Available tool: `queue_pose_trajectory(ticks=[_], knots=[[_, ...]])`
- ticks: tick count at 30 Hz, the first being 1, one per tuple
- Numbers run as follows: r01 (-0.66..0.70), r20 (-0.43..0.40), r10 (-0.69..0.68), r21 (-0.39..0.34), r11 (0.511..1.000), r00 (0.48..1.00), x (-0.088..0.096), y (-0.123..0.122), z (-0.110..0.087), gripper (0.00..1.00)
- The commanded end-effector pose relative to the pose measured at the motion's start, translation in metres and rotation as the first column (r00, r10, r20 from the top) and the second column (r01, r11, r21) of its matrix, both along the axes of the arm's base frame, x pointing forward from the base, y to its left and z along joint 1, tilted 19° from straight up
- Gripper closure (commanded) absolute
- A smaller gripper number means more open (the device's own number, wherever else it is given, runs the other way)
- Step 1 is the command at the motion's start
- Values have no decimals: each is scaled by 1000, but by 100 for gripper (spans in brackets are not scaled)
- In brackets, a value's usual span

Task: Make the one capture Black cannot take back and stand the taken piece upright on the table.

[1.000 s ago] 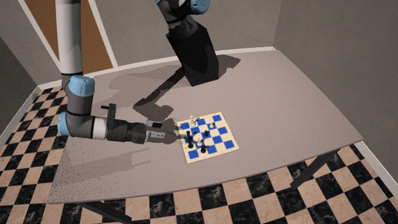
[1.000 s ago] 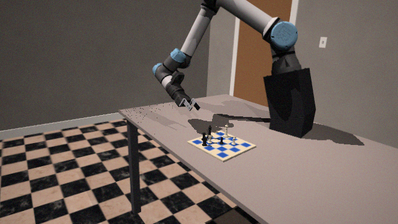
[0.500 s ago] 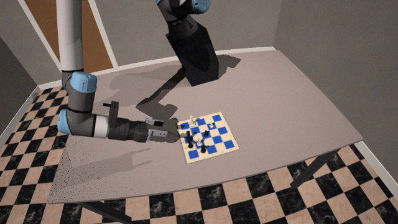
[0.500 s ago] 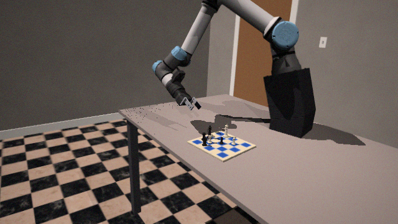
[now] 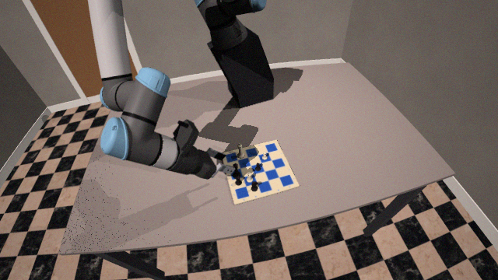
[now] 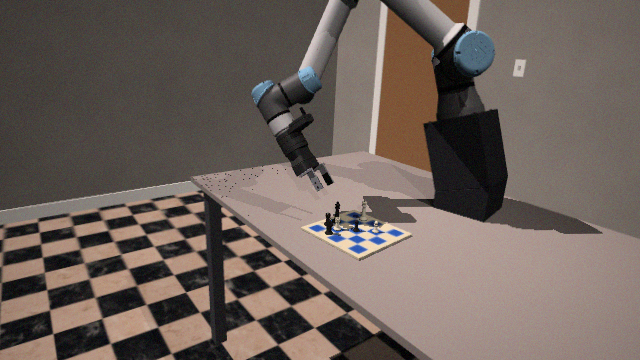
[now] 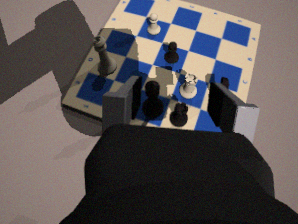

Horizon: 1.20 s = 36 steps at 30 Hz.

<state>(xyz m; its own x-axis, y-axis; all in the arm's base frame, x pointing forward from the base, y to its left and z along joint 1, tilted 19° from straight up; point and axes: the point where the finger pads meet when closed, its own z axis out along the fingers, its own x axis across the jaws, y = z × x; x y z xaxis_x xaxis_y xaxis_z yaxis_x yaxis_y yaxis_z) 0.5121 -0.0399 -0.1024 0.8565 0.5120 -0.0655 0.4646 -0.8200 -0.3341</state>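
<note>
My pincer [image 7: 178,111] hangs released, jaws spread wide with nothing between them, tilted over the near edge of the chessboard [image 7: 236,32] on the grey worktop [image 5: 350,128]; just past my fingers stand black pieces [image 7: 153,99] and a white rook [image 7: 189,84]; farther off, a tall white piece [image 7: 101,56] stands in my shadow; a white pawn [image 7: 153,24] stands beyond.

The chessboard [image 5: 285,169] is checkered in blue and cream with a cream border. On it stand black pieces [image 7: 152,99] and white pieces [image 7: 153,24]; a tall pale piece [image 7: 101,56] sits in grey shadow. The desk [image 5: 350,136] is plain grey-beige. The tool [image 7: 178,106] has grey fingers with black inner pads, below a black wrist. The arm shows light-blue joint caps [image 5: 153,81] and a white tube. The floor [image 5: 47,218] is black-and-tan checkered.
</note>
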Motion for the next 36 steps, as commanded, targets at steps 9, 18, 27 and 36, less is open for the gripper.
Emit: queue_pose_trajectory(ticks=[9,18,27,36], knots=[[49,153,7,-358,932,988,9,51,-5,0],[159,319,6,-490,857,948,13,84,11,0],[190,359,6,-507,841,933,13,91,17,0],[190,359,6,-507,841,933,13,91,17,0]])
